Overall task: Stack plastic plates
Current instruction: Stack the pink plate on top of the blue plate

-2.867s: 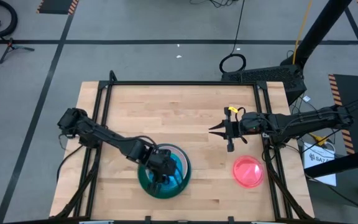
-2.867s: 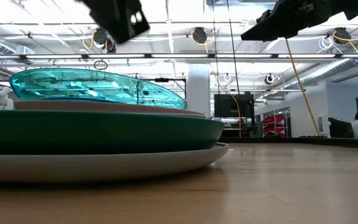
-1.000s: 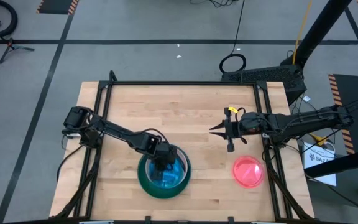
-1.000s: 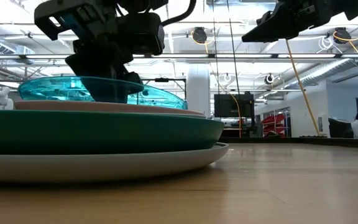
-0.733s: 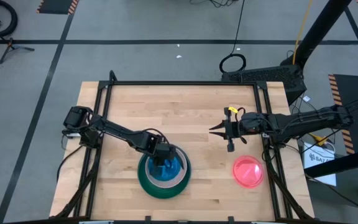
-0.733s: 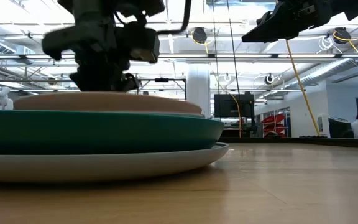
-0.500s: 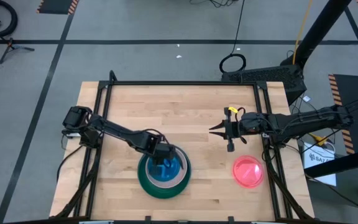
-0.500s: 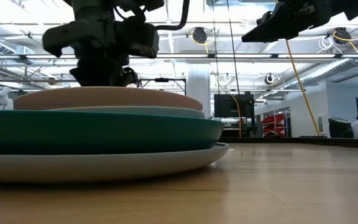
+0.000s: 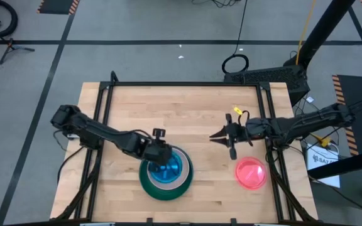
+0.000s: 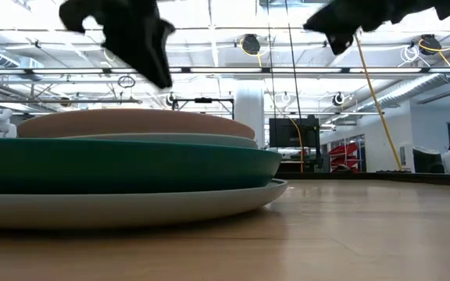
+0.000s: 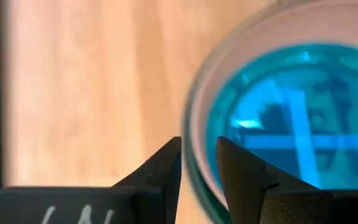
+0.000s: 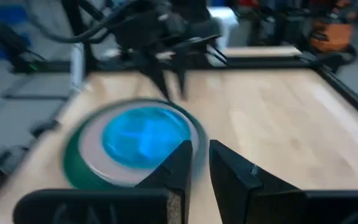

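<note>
The stack [image 9: 165,172] sits at the near edge of the table [image 9: 187,113], left of centre. In the low view its layers read from the bottom up: grey plate [image 10: 131,208], green plate [image 10: 123,165], a thin pale plate [image 10: 170,140], then the salmon plate [image 10: 131,123]. From above, the cyan plate [image 9: 166,169] lies centred on top, inside the salmon rim, and appears flat. The black plate is not discernible in any view.

The pink-red plate [image 9: 251,174] lies flat on the table near the right edge, well apart from the stack.

The left gripper [image 9: 158,152] is above the far-left rim of the stack, clear of the plates. In the left wrist view its fingers [image 11: 166,168] stand close together with a narrow gap between them, holding nothing; the stack rim and cyan plate [image 11: 291,118] lie just past the tips.

The right gripper [image 9: 222,136] hovers above bare table, right of centre, just beyond the pink-red plate and not touching it. In the right wrist view its fingers [image 12: 179,163] are nearly together with a slim gap, empty, pointing toward the stack [image 12: 132,149] and the left arm beyond it.
</note>
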You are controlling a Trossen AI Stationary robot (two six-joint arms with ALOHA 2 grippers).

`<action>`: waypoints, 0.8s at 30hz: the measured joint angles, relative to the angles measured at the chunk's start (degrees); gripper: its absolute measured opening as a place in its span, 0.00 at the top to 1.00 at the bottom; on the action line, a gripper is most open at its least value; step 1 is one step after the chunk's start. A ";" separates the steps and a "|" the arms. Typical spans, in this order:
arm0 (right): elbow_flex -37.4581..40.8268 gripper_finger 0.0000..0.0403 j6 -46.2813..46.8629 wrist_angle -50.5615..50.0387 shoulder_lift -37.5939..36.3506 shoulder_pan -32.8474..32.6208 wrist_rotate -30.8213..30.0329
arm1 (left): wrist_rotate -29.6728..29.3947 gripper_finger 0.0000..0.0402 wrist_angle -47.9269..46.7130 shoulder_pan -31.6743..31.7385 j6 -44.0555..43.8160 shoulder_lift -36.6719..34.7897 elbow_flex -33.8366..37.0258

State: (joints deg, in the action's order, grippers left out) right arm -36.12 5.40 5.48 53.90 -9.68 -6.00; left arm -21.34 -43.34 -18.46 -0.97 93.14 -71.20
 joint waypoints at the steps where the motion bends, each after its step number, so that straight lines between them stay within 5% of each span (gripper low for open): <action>1: -0.02 0.88 0.72 1.97 0.72 -1.10 0.00 | -1.57 0.73 0.34 -0.32 0.52 -1.11 0.00; 7: -3.66 0.88 7.28 3.52 7.02 -7.09 -2.36 | -7.20 0.73 1.06 -2.77 3.38 -7.24 0.29; 16: -22.78 0.88 30.17 -25.47 21.75 -13.07 -4.21 | -8.77 0.73 8.82 -3.94 4.02 -15.14 10.24; 24: -34.14 0.88 62.13 -56.44 34.39 -18.69 13.27 | -10.71 0.73 1.13 -4.17 -6.29 -18.00 12.61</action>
State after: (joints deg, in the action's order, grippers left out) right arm -70.26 67.52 -50.97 88.28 -28.37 7.27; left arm -32.05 -42.21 -22.63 -7.26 75.13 -58.59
